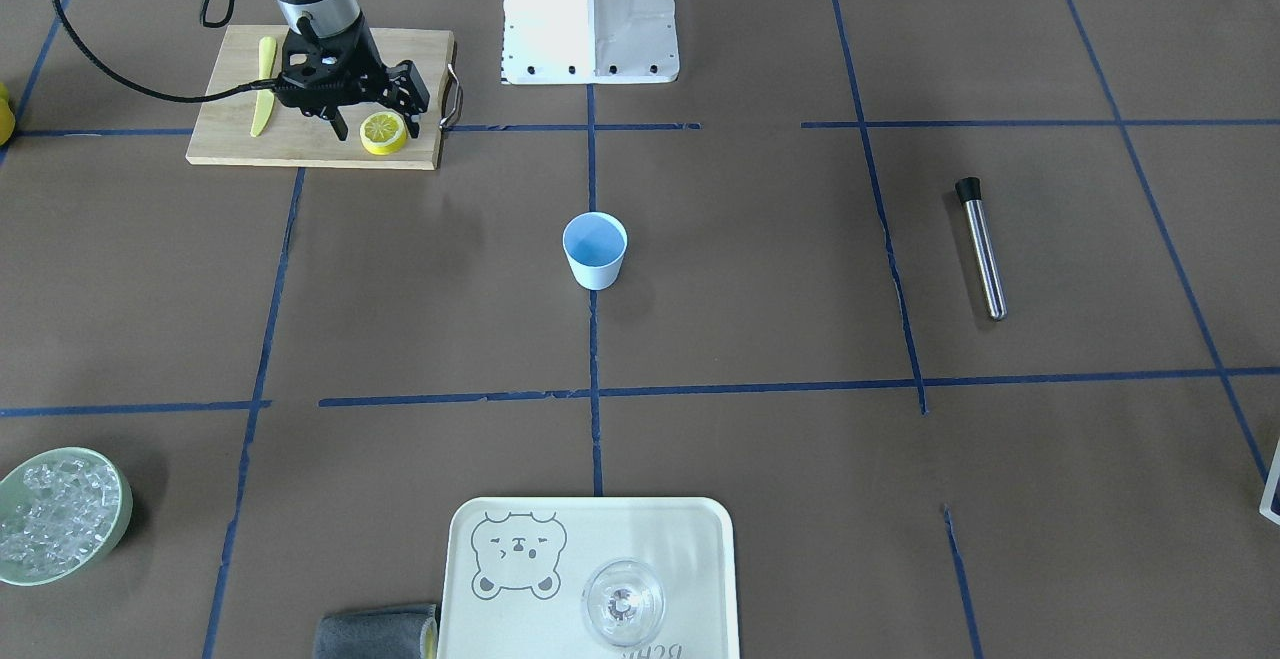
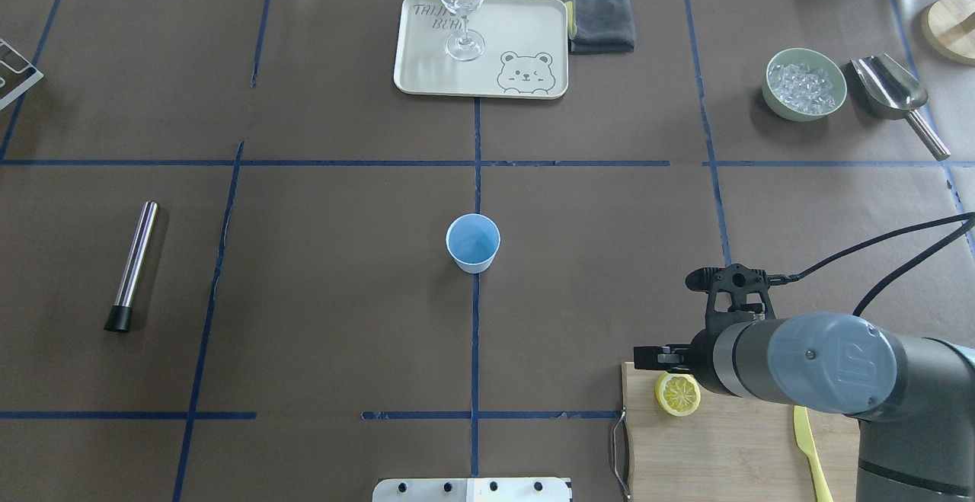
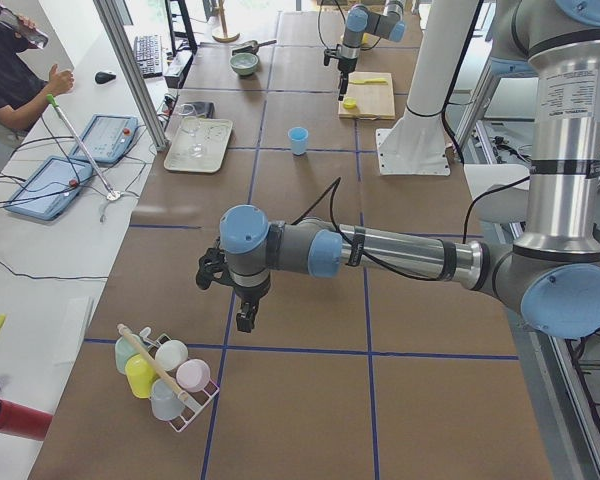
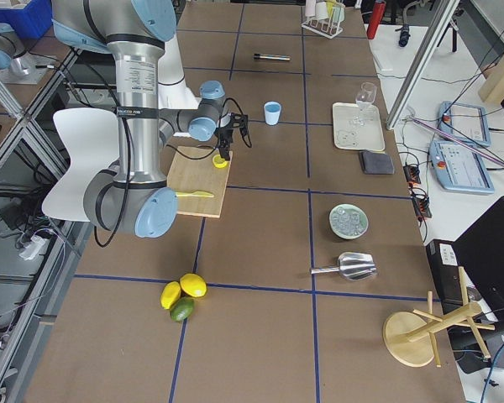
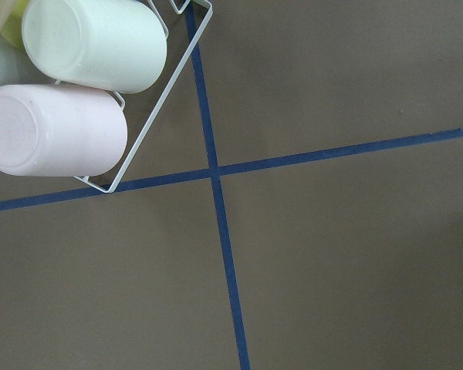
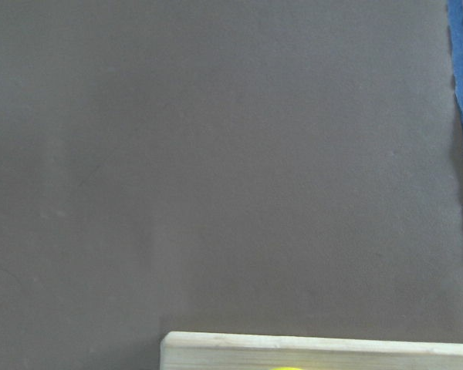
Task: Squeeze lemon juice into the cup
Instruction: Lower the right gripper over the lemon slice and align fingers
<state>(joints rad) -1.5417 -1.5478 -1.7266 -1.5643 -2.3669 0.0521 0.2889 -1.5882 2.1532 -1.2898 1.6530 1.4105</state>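
The lemon (image 1: 383,133) is a cut half lying face-up on the wooden cutting board (image 1: 230,139), also seen from overhead as the lemon (image 2: 677,394). My right gripper (image 1: 378,126) hovers just over it, open, one finger on each side of the half. The pale blue cup (image 1: 595,251) stands upright at the table's centre, a short way from the board, also seen from overhead as the cup (image 2: 472,243). The right wrist view shows only the board edge (image 6: 316,351) and a sliver of yellow. My left gripper (image 3: 242,310) hangs far off above bare table; it is open.
A yellow plastic knife (image 1: 264,84) lies on the board. A metal tube (image 1: 982,247), a tray (image 1: 690,549) with a clear glass (image 1: 622,601), a green bowl of ice (image 1: 60,514) and a metal scoop (image 2: 891,91) lie around. A cup rack (image 3: 165,375) sits below the left gripper.
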